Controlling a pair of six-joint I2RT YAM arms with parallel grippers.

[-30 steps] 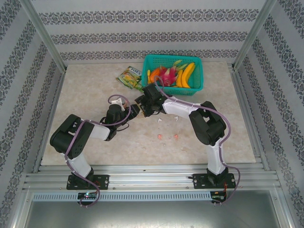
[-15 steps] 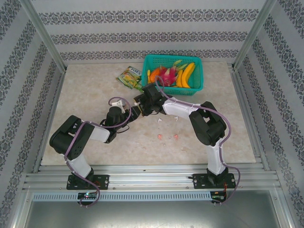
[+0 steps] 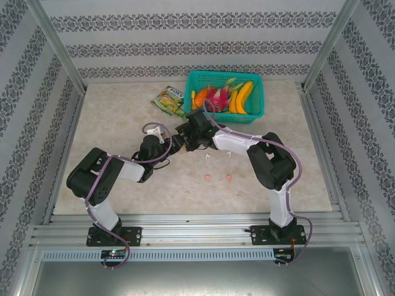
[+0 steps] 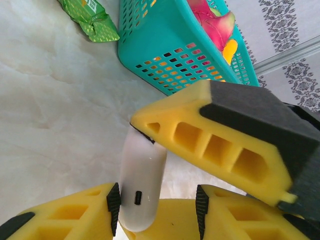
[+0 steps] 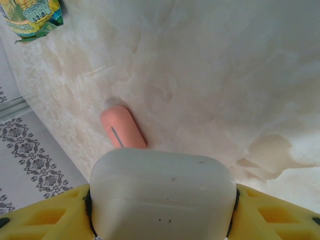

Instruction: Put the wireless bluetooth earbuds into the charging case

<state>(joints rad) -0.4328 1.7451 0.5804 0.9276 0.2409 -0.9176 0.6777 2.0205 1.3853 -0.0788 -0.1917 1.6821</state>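
Nearest the arm bases, bare table (image 3: 123,179). Just beyond it, right of centre: two pink-red earbuds (image 3: 208,178) lying side by side with a small gap between them. A little farther, two whitish earbuds (image 3: 208,156), also loose on the table. All four are outside any case and well clear of both grippers; insertion not yet begun, by my reading.

Mid-table, the arms meet tip to tip, left of the whitish pair. Right gripper (image 5: 161,207) is clenched on the white charging case (image 5: 162,185), pads pressed to both of its short sides, broad face toward the wrist camera, case lifted off the table. Left gripper (image 4: 157,204) is at the same case, seen edge-on there: one pad touches it, the other stands off with a visible gap, so I read it as released, not clamping. One right finger bears on the case's far end. Likely reason for the two-arm hold: one steadies the body so the other can work the lid, which looks closed.

Below and beyond the held case, a pink case (image 5: 122,127) lies flat on the table, closed.

Farther back: green snack packet (image 3: 168,102) left, teal basket (image 3: 241,119) of fruit right. Neither belongs to the task; both stand close to the arms' working spot, so any swing that way needs care
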